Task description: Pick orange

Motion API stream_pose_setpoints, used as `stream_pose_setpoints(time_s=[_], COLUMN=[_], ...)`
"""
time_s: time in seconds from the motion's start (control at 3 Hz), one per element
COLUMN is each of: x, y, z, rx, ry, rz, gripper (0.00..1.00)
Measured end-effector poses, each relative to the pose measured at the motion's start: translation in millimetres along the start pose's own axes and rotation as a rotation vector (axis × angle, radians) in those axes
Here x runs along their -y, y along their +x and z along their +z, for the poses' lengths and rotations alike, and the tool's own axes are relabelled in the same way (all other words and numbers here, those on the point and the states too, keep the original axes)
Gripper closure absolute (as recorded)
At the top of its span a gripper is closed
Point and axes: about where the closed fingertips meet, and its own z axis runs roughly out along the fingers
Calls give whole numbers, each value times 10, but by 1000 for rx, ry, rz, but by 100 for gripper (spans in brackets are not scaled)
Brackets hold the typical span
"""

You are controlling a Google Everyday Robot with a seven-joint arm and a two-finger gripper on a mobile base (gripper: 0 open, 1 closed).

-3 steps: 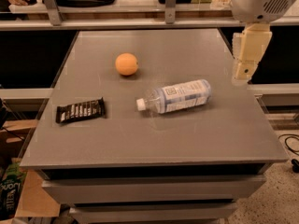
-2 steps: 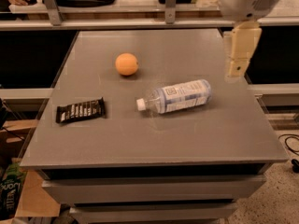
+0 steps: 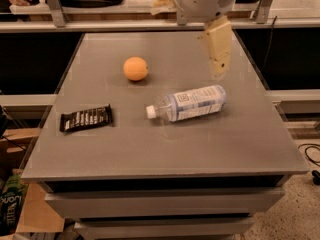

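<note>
On the grey table point(image 3: 165, 149), a dark snack wrapper point(image 3: 86, 118) lies flat near the left edge. The orange point(image 3: 135, 68) sits further back, alone. A clear plastic bottle point(image 3: 187, 103) lies on its side mid-table. The gripper point(image 3: 219, 70) hangs behind the bottle, right of the orange, holding nothing; how far open it is, I cannot tell.

A single camera looks steeply down over the near edge of the table point(image 3: 165, 149), facing its far side; the gripper point(image 3: 218, 66) hangs upper right.
</note>
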Motion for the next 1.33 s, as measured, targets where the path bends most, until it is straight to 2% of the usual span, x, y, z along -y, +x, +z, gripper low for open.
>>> stream_pose_setpoints(time_s=[0.33, 0.67, 1.0, 1.33], x=[340, 401, 568, 897], y=[-248, -261, -257, -240], z=[175, 188, 226, 366], rx=[4, 4, -5, -23], ry=[-2, 18, 44, 41], rz=[-157, -160, -189, -275], gripper=[0, 0, 0, 0])
